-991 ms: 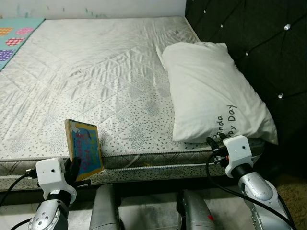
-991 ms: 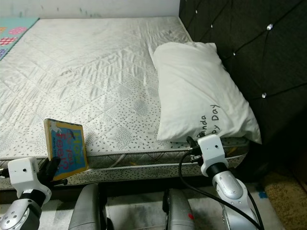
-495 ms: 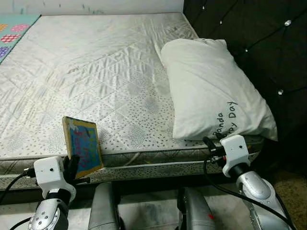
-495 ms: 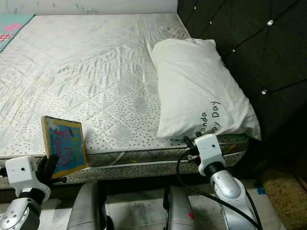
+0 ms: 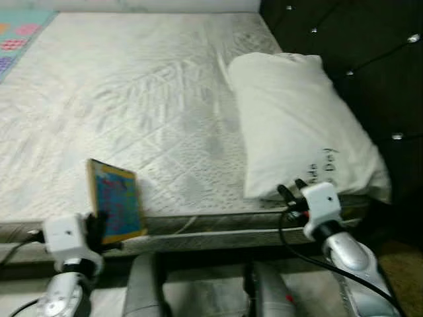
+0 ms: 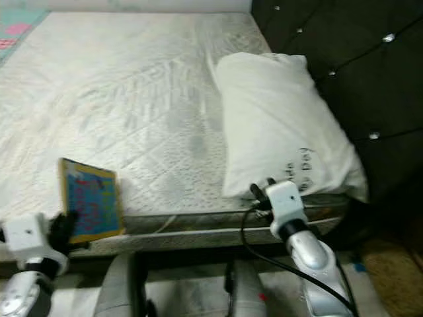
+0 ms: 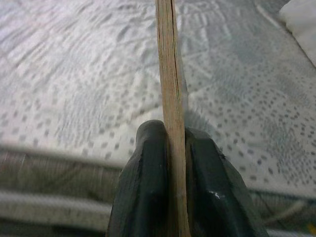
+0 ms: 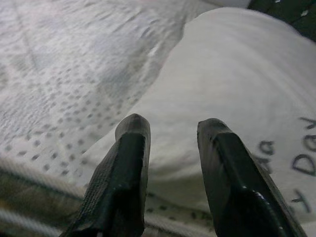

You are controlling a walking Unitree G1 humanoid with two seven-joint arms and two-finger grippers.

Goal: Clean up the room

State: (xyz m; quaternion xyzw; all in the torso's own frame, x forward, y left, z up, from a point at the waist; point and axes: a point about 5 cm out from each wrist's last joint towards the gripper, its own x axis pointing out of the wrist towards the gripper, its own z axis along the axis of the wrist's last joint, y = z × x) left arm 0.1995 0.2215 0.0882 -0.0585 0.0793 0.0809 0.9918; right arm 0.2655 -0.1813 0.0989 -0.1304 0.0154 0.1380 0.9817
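We see a thin picture book (image 5: 116, 201) with a bright blue and yellow cover standing upright, held by its lower edge at the near edge of the bed (image 5: 132, 99), towards our left. Our left gripper (image 7: 173, 163) is clamped on it: in the left wrist view the two black fingers (image 7: 145, 182) press against both faces of the book's thin edge, with no gap showing between pad and cover. The book rises above the gripper and over the front border of the mattress, its cover facing us and slightly to the right

Our right gripper (image 8: 170, 158) hovers at the near edge of the bed on the right, just in front of the lower corner of a white pillow (image 5: 297, 125). Its fingers (image 8: 126, 173) stand parted with a clear gap between them and nothing held; the pillow's fabric and some dark printed lettering lie beyond the tips

The pillow lies lengthways along the right side of the bed, beside a dark tufted headboard (image 5: 357, 53) set with small shiny studs. The mattress is covered in pale quilted fabric with a fine dotted pattern. At the far left corner we make out a strip of turquoise mat (image 5: 20, 20) with coloured shapes

The eye views are somewhat blurred
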